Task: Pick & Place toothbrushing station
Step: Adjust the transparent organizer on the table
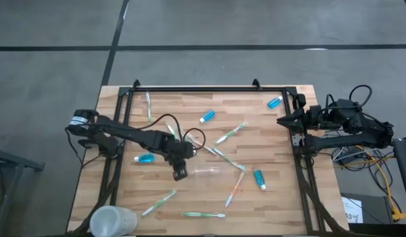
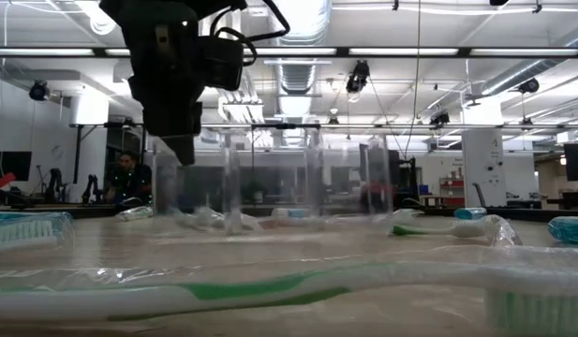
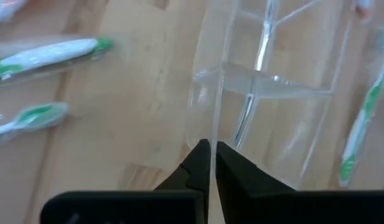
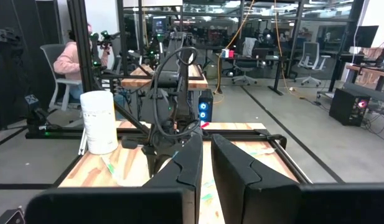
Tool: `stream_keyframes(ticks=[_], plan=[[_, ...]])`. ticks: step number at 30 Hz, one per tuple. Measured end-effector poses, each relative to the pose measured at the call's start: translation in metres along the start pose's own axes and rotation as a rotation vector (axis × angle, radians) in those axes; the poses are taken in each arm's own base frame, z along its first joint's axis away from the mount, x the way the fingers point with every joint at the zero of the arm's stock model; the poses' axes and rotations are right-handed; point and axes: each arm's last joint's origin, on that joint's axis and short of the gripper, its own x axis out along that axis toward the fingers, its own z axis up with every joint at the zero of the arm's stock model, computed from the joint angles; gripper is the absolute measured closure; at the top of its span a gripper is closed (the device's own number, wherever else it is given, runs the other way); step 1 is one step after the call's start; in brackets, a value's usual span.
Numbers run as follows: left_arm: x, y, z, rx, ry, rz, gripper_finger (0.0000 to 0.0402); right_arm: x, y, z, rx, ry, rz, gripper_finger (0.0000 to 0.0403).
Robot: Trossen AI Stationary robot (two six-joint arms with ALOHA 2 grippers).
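Two dark fingers (image 3: pixel 204 163) of your left gripper (image 1: pixel 179 173) sit pinched together on a thin clear wall of the toothbrushing station (image 3: pixel 272 106), low in the left wrist view. The wall edge runs straight up from between the tips, so the fingers look closed on the holder's rim.

In the high view, the left gripper is just left of centre on the table (image 1: pixel 281 197), with the station (image 1: pixel 206 172) a faint colourless shape immediately to its right. In the low view the gripper hangs at upper left and the holder's clear walls (image 2: pixel 270 178) stand upright on the table beside it.

The holder looks empty; nothing shows inside its compartments. The frosted white cup (image 1: pixel 112 220), lower left of the high view, also seems to hold nothing, though its inside is hard to read.

Around the holder, toothbrushes lie scattered loose: a green and white one (image 1: pixel 158 203) to the lower left, another (image 1: pixel 203 214) near the bottom edge, an orange one (image 1: pixel 236 187) to the right. Small blue tubes rest at left (image 1: pixel 145 158), upper centre (image 1: pixel 206 116), upper right (image 1: pixel 274 103) and right (image 1: pixel 259 178).

Your right gripper (image 1: pixel 283 120) waits at the right edge of the table, fingers narrow and holding nothing.

By my reading the task is at its start: the holder is gripped but not lifted, and placing remains.
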Motion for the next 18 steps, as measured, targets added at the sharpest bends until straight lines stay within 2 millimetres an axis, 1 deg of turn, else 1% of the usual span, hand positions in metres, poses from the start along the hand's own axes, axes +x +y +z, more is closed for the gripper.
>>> stream_keyframes(ticks=[9,18], plan=[[-0.009,0.005,0.001,0.008,0.029,0.099,0.0383,0.0,0.0,0.0,0.0,0.0,0.0,0.0369],[-0.02,0.02,0.003,-0.032,0.03,0.155,0.0383,0.0,0.0,0.0,0.0,0.0,0.0,0.0369]])
